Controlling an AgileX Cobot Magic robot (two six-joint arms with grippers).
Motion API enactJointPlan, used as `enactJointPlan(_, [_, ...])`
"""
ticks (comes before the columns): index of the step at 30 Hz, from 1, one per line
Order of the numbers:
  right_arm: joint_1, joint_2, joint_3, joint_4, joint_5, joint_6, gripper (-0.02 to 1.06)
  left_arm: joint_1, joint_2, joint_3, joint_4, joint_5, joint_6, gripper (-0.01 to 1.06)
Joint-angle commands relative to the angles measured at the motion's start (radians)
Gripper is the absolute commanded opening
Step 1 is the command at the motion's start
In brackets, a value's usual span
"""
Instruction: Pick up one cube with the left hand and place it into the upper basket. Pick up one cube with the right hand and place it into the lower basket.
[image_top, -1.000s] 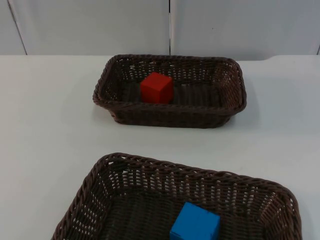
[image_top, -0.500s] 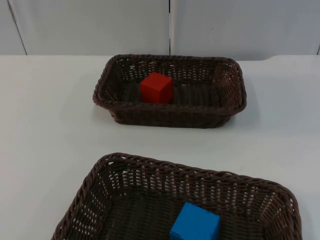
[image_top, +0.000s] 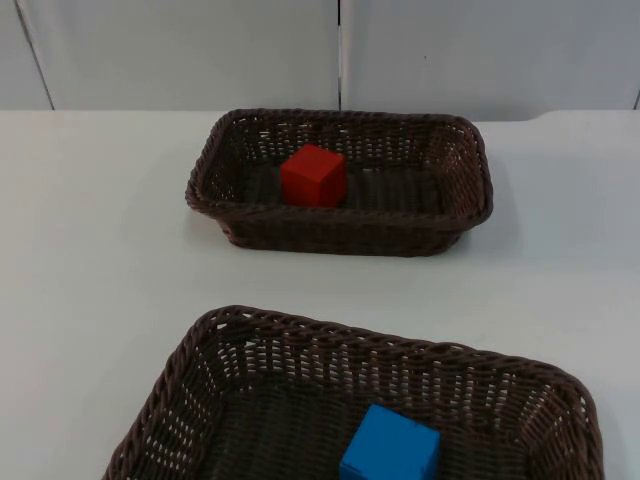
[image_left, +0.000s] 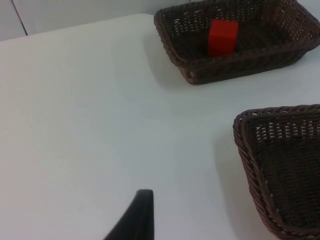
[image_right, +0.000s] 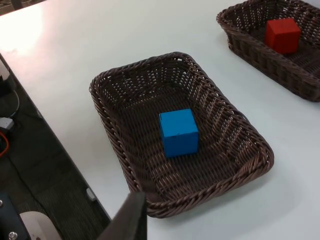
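Inside the upper basket (image_top: 470, 160) sits the red cube (image_top: 313, 176), the blue cube (image_top: 390, 447) inside the lower basket (image_top: 190, 370); both placements look done. Whether either gripper is spread cannot be told.

change: none | red cube (image_top: 313, 176) and blue cube (image_top: 390, 445) unmoved in baskets

both baskets (image_top: 340, 235) dark brown woven wicker, rough; cubes (image_top: 313, 176) smooth matt; table (image_top: 90, 260) smooth white.

White table (image_top: 90, 250) meets grey partition wall (image_top: 180, 50), seemingly evenly lit.
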Motion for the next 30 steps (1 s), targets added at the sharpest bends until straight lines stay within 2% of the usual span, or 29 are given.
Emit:
enactJointPlan(1, [-0.003, -0.004, 0.006, 0.003, 0.001, 0.007, 1.05, -0.006, -0.003, 0.005, 0.006, -0.003, -0.008, 1.05])
enactJointPlan(10, [-0.003, -0.004, 0.006, 0.003, 0.001, 0.007, 1.05, 0.011, -0.003, 0.005, 0.014, -0.003, -0.008, 1.05])
enactJointPlan(13, [-0.003, -0.004, 0.006, 0.005, 0.001, 0.007, 1.05, 0.041, -0.003, 0.005, 0.016, -0.003, -0.008, 1.05])
enactJointPlan(17, [-0.003, -0.004, 0.006, 0.005, 0.001, 0.007, 1.05, 0.122, -0.003, 0.005, 0.016, -0.003, -0.008, 1.05])
enactJointPlan(30, [-0.003, -0.004, 0.006, 0.005, 0.001, 0.007, 1.05, 0.252, -0.003, 0.005, 0.016, -0.003, -0.008, 1.05])
